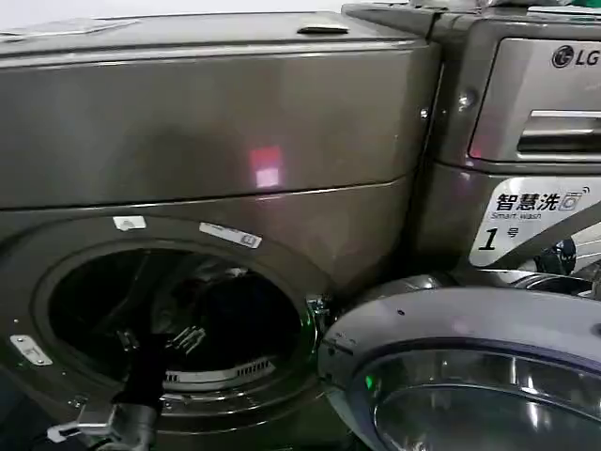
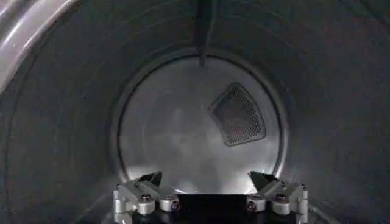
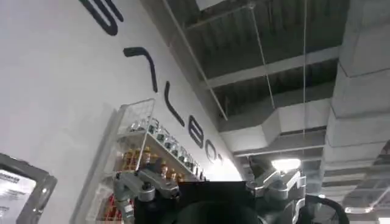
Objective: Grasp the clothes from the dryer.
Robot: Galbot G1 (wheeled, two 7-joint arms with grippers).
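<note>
Nearest the head camera, low at the frame's edge: the left arm (image 1: 141, 385), reaching through the porthole of the dryer (image 1: 207, 122), with the open door (image 1: 470, 324) swung aside to the right. Deep inside the drum (image 2: 61, 122), the left gripper (image 2: 204, 178), spread wide and gripping nothing, aimed at the back wall and its mesh vent (image 2: 237, 114). No clothes to be seen ahead; drum floor beneath the gripper hidden.

Likely trouble: closing on empty air, or pushing on and striking the back wall or vent. Could also scrape the lifter rib (image 2: 204, 24) or catch the arm on the porthole rim while searching lower.

Right gripper (image 3: 210, 182), also spread and empty, parked well away, pointing up toward the ceiling.
</note>
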